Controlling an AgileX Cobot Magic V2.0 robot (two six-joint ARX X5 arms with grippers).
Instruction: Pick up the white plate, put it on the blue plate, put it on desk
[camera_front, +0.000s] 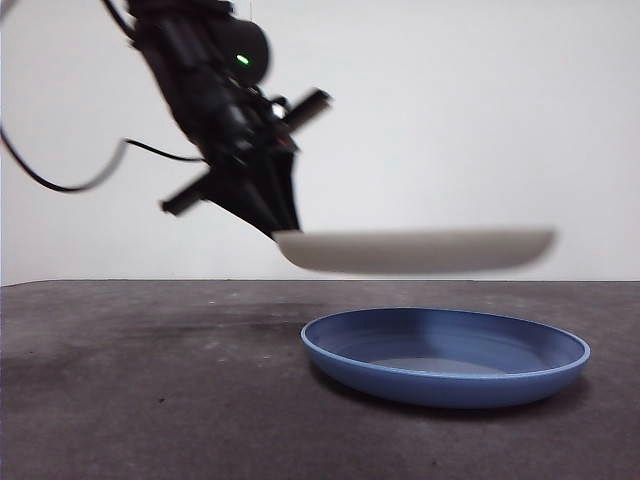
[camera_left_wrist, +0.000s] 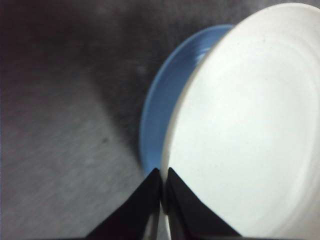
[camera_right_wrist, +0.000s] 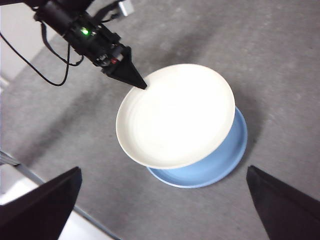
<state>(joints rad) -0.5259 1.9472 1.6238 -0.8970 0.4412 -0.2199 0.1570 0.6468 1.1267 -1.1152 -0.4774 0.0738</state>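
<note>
Glossy round blue plate (camera_front: 445, 357) is lying on the dark matte worktop (camera_front: 140, 380).
Left end effector (camera_left_wrist: 162, 175) is clamping the cream round plate's (camera_front: 415, 250) rim, holding it level, clear above; right end effector (camera_right_wrist: 162, 200) is gaping overhead.

Open gap between white plate (camera_front: 415, 250) and blue plate (camera_front: 445, 357) below.

One white plate (camera_front: 415, 250), one blue plate (camera_front: 445, 356), one desk (camera_front: 150, 380), two pincers, left pincer (camera_left_wrist: 162, 175), right pincer (camera_right_wrist: 165, 200)
</note>
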